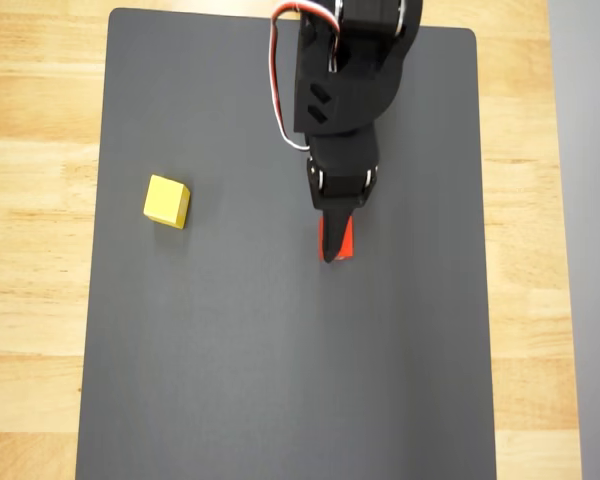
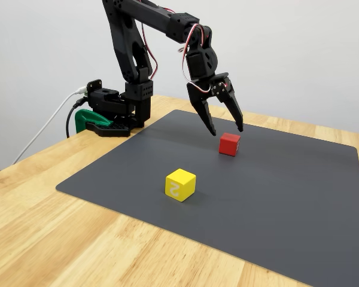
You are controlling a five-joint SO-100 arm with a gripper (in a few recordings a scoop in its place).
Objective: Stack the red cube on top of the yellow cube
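Red cube (image 2: 230, 144): flat on dark mat (image 2: 287, 197), right of mat centre in overhead view, toward the far edge; not lifted.
Yellow cube (image 2: 180, 184): on mat, well apart from red cube, near the left edge in overhead view; pale character on front face; nothing on top.
Hand (image 2: 226, 128): spread wide, empty, tips poised just above red cube.
Progress: no grasp yet. Remaining, by judgement: close on red cube, lift, carry, set on yellow cube.
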